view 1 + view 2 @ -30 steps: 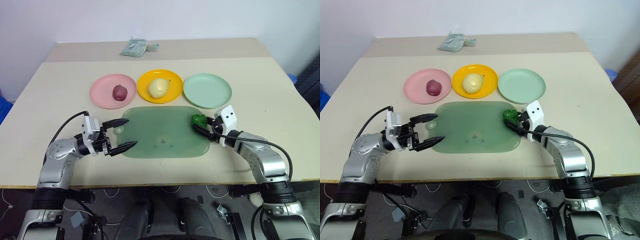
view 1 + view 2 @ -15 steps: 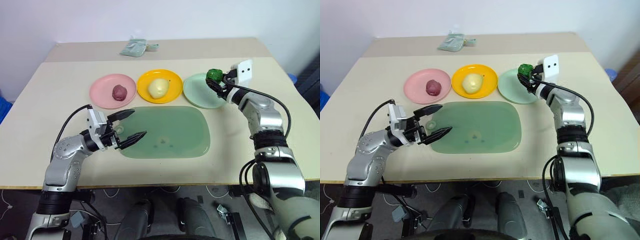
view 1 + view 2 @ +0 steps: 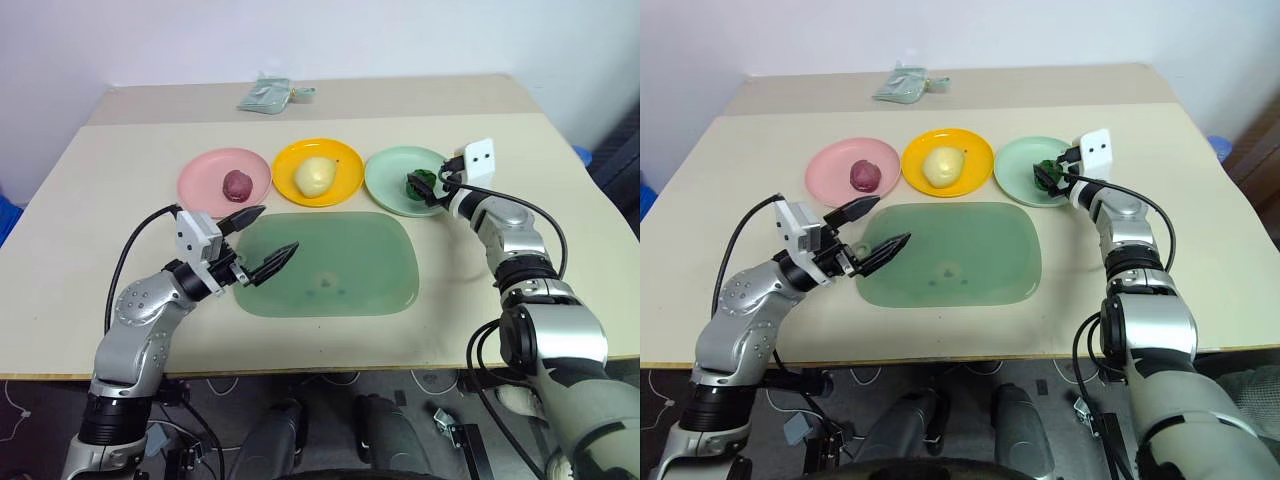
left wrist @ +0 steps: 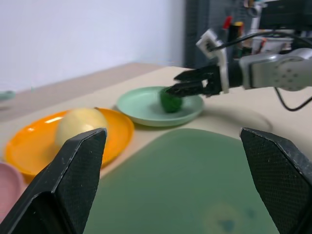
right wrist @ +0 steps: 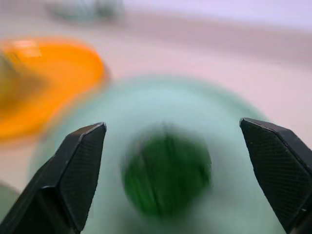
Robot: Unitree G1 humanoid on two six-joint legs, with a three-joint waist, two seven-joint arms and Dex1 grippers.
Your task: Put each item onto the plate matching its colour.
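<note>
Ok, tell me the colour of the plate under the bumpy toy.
Pale mint green plate, clearest in the left eye view.

Beige table [image 3: 120,190], two sections with a seam running across the far part. Large translucent green tray [image 3: 340,265], rounded-rectangle, lies flat in the middle of the near section; a few small dark specks near its centre. Small grey-green packet [image 3: 266,94] sits on the far section, close to the back edge, well apart from the tray. Plain pale wall [image 3: 300,40] behind the table. Cables [image 3: 215,385] hang under the front edge. Something blue [image 3: 8,215] at the left edge of view, can't tell what.
</note>
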